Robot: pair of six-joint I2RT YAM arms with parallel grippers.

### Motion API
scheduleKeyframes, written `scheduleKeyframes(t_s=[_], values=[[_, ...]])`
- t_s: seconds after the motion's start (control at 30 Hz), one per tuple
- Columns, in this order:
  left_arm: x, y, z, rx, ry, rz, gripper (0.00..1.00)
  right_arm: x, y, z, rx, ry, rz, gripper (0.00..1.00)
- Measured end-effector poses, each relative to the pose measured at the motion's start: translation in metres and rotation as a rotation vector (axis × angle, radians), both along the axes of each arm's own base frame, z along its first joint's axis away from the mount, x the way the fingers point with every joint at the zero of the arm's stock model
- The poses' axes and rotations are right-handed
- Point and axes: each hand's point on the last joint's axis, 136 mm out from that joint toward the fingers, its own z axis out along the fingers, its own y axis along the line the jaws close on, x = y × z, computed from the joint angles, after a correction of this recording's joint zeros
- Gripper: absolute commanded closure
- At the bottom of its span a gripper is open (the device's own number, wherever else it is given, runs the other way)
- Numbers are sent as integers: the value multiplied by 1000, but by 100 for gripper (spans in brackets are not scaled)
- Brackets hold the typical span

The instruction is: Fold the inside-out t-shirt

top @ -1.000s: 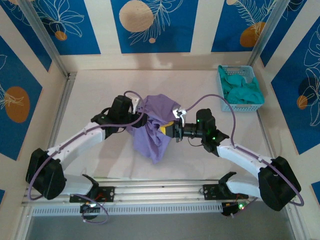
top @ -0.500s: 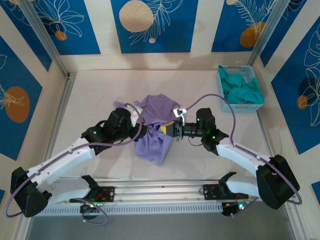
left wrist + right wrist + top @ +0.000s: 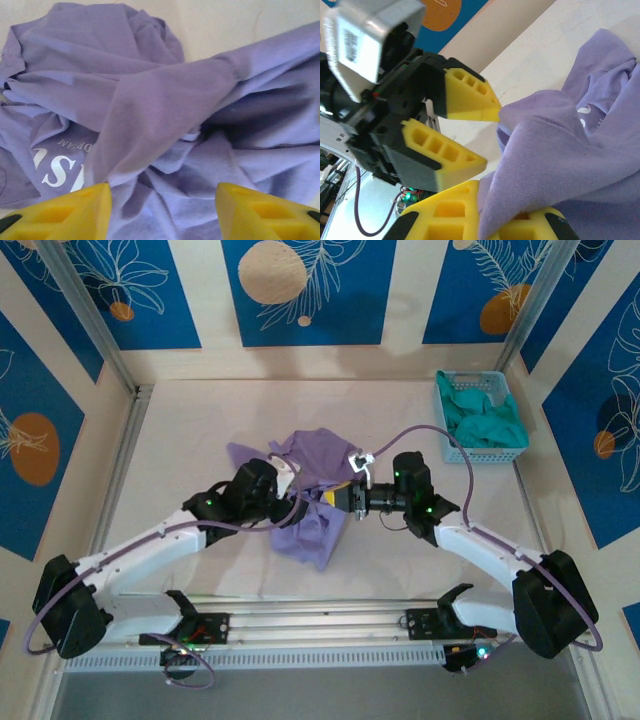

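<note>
Pale cream tabletop under blue-patterned walls carries the crumpled lavender cotton t-shirt, heaped at its middle with its long axis running roughly 12 to 6 o'clock. The right tool, reaching in from 3 o'clock, is clenched on a raised fold. The left tool, at the heap's 9 o'clock, stands released with jaws apart. It looks nearer the loose cloth, which lies at its 3 o'clock.
</note>
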Motion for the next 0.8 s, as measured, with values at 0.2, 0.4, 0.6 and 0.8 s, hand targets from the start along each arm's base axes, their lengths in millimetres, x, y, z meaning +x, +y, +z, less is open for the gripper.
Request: scheduleKeyframes(t_s=[0.2, 0.4, 0.6, 0.8], values=[[16, 2, -23, 26, 62, 19, 35, -2, -7, 3, -6, -24, 8, 100], [26, -16, -33, -57, 146, -34, 38, -4, -9, 7, -2, -51, 21, 100], [30, -41, -30, -185, 197, -115, 78, -3, -12, 7, -4, -61, 21, 100], [32, -49, -10, -299, 203, -157, 100, 0, -25, 11, -37, -95, -40, 100]])
